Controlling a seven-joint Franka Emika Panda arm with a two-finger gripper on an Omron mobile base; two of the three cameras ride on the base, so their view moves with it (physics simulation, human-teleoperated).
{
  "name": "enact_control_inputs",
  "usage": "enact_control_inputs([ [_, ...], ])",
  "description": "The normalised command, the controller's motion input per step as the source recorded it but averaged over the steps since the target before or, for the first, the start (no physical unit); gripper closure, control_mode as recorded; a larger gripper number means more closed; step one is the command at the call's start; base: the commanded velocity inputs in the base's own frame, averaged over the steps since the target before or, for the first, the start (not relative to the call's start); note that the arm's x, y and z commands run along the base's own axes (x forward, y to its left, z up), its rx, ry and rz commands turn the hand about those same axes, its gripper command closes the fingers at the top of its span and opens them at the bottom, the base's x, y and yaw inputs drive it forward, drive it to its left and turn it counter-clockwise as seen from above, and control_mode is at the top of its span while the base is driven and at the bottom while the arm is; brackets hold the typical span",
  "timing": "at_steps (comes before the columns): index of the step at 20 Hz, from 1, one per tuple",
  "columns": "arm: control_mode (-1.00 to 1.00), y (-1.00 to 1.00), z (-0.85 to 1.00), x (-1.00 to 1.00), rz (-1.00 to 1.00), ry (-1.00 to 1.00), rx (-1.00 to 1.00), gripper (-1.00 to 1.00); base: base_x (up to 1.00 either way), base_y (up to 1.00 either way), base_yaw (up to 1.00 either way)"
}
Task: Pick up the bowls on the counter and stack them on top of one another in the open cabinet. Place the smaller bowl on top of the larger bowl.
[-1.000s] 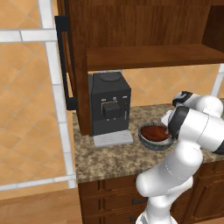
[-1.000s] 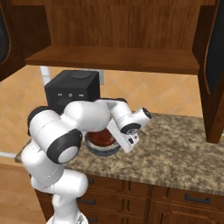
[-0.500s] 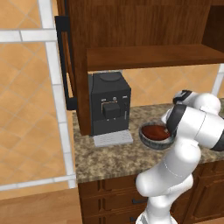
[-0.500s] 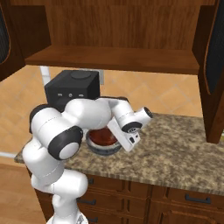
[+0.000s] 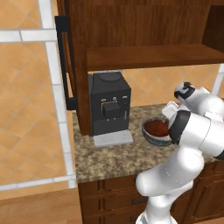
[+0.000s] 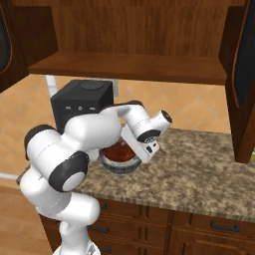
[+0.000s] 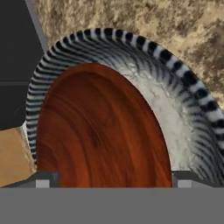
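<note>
Fingers (image 7: pixel 112 178) newly apart; smaller bowl (image 7: pixel 100 131) inside larger bowl (image 7: pixel 183 109)

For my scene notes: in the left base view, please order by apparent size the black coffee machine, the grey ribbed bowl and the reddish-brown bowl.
1. Black coffee machine
2. Grey ribbed bowl
3. Reddish-brown bowl, nested inside the grey one; the arm partly covers both.

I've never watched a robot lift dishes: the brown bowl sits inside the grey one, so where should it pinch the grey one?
Probably the larger bowl's rim on its exposed side, from above: there the smaller bowl leaves a strip of pale inner wall free for one finger.
</note>
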Motion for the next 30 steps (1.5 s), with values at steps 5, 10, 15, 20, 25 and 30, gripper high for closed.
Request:
enact_control_inputs([
  [5, -1.00, 0.05, 0.40, -0.05, 0.00, -0.13, -0.04, -1.00, 0.00, 0.00, 0.00],
  [10, -1.00, -0.11, 0.03, -0.20, 0.00, -0.11, 0.00, -1.00, 0.00, 0.00, 0.00],
  [15, -1.00, -0.50, 0.00, -0.32, 0.00, -0.02, 0.01, -1.00, 0.00, 0.00, 0.00],
  [20, -1.00, 0.00, -0.30, -0.05, 0.03, 0.01, 0.00, -1.00, 0.00, 0.00, 0.00],
  [25, -1.00, 0.00, -0.51, 0.00, 0.01, 0.07, 0.00, -1.00, 0.00, 0.00, 0.00],
  [30, -1.00, 0.01, -0.34, 0.00, 0.00, 0.04, 0.00, -1.00, 0.00, 0.00, 0.00],
])
